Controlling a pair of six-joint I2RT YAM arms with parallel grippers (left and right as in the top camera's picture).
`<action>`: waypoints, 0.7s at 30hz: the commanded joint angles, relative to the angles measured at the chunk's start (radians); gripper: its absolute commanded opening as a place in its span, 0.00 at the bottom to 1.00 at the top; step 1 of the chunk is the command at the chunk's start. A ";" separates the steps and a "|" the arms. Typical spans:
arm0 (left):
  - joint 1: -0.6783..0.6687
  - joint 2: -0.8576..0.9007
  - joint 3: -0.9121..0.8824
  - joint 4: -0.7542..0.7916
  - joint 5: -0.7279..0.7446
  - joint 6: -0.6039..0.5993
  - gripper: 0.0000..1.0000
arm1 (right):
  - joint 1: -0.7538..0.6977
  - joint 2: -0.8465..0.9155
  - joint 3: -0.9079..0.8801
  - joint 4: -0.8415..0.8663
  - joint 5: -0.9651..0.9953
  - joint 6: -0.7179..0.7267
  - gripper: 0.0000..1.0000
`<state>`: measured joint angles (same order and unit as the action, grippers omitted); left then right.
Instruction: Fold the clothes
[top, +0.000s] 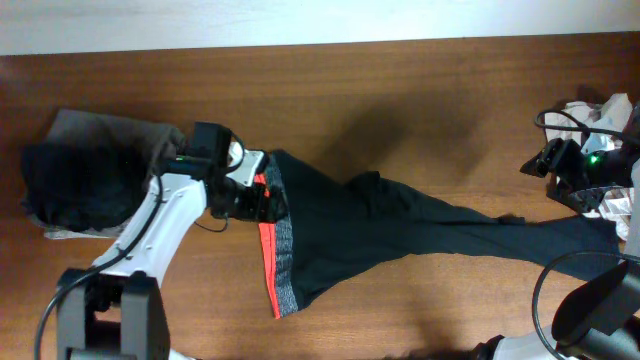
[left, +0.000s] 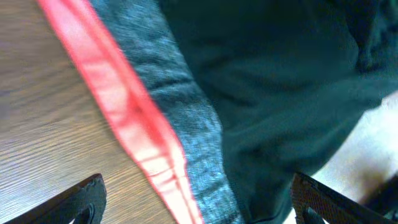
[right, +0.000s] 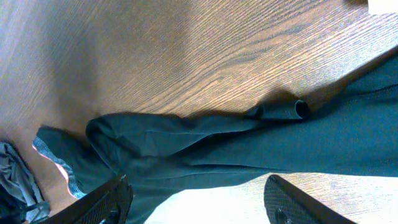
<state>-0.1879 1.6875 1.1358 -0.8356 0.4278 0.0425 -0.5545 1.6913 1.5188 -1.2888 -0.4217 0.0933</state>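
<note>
Left fingers (left: 81, 199) hang released above the waistband (top: 283, 260); leggings (top: 400, 235) lie lengthwise along the worktop (top: 400, 90), legs toward the right fingers (right: 106, 202), also released; dark clothes pile (top: 85, 180) lies beyond the waistband.

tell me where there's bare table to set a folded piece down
Bare wood runs along the far table edge above the leggings, and nearer, below their legs. Crowded: the garment pile and left gripper at left, right gripper at right.

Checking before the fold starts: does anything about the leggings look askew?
Yes. The leggings lie crooked: the waistband is turned out, baring its red-orange lining, and a bunch rises near the crotch.
</note>
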 joint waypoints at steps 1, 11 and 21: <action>-0.037 0.027 -0.004 0.000 0.044 0.055 0.93 | 0.005 -0.013 0.014 -0.003 -0.015 -0.011 0.73; -0.071 0.087 -0.009 0.018 -0.057 0.056 0.91 | 0.005 -0.013 0.014 -0.008 -0.012 -0.011 0.74; -0.072 0.117 -0.062 0.048 0.029 0.064 0.91 | 0.005 -0.013 0.014 -0.013 -0.012 -0.011 0.74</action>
<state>-0.2607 1.7687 1.1046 -0.7956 0.4210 0.0868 -0.5545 1.6913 1.5188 -1.3006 -0.4217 0.0933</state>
